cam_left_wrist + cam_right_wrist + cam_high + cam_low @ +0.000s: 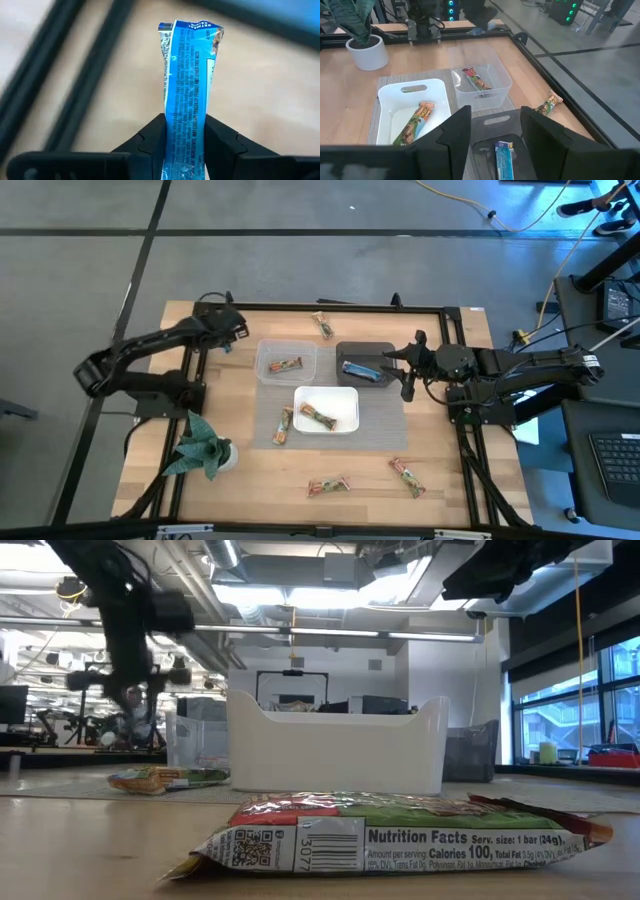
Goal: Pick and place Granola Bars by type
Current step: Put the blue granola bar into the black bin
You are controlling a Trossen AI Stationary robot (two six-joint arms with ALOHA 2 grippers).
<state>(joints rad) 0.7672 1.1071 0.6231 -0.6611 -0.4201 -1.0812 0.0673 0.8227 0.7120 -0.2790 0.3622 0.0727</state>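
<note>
Left wrist view shows a blue foil-wrapped granola bar [187, 90] standing upright between the left end effector [184, 145], whose two dark fingers [150, 137] are closed against its sides; small dark print runs along the wrapper, too fine to read in full. From above, this end effector [226, 340] sits near the far left corner of the light wooden counter [250, 490], just left of a clear plastic tub [285, 360] that holds one tan and green wrapped bar [285, 365].

A second blue wrapped bar [362, 371] lies in the dark grey tub [365, 362] next to the clear one. The right end effector [404, 370] is at that tub's right edge; in the right wrist view its fingers [455, 132] stand wide apart above the blue bar [503, 160], touching nothing.

A white plastic tub [326, 408] nearer the front holds another tan and green bar [318, 416]. All three tubs rest on a grey woven mat [385, 425]. Loose tan bars lie on the mat left of the white tub [283, 425], at the far edge [322, 325], and two near the front [328, 486] [407, 476].

Low view has one front bar [390, 835] close up: its label reads "Nutrition Facts", "Serv. size: 1 bar (24g)" and "Calories 100", beside a QR code and barcode. A green paper plant in a white pot [205, 448] stands front left
</note>
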